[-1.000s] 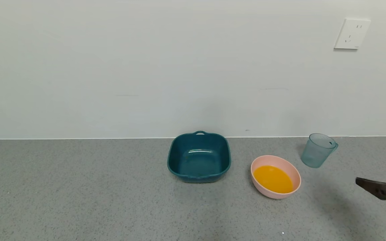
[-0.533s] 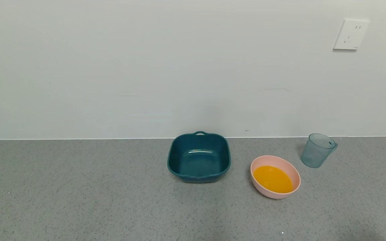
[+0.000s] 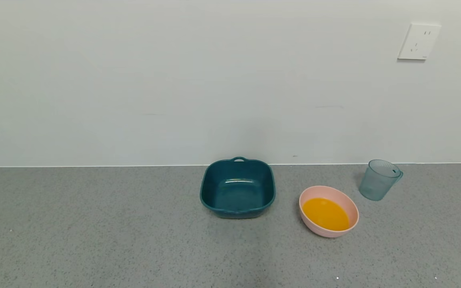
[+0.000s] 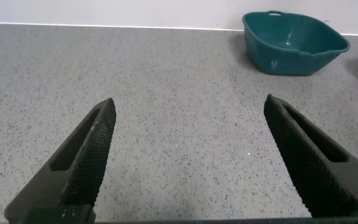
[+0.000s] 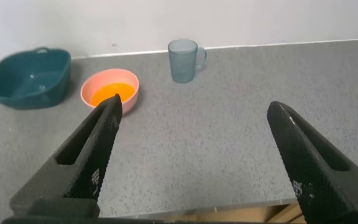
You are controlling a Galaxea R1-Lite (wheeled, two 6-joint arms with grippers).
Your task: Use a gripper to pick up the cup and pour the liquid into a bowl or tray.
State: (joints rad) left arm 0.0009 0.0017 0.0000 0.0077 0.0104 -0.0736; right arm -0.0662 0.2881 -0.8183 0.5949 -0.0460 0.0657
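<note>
Right claw (image 5: 191,155) is released, jaws spread wide, holding nothing, pulled back over the near edge of the worktop (image 5: 241,130). Left claw (image 4: 188,155) is also released and empty, parked low over bare worktop, idle.

From the right claw: cup (image 5: 184,60) sits ahead, near the wall, upright, handle pointing to my right. Bowl (image 5: 110,92) is ahead and left of the claw, well apart from it, just left of the cup with a clear gap between them. Liquid (image 5: 113,93) is in the bowl; in the head view it pools orange across the bottom (image 3: 326,213). Teal tray (image 5: 27,79) is further left, nothing in it that I can see.

Cup (image 3: 379,185) looks see-through with no orange in it, so I judge the pour done and the cup put down.

Handling, my read: thin ribbed plastic, light now it's empty, a bit flexible, so a hard squeeze could deform it. Ribs should help grip, tapered wall could let it slide down. I'd take it across the body just below the rim, jaws clear of the handle. Light cup tips easily if a finger clips it on approach.
</note>
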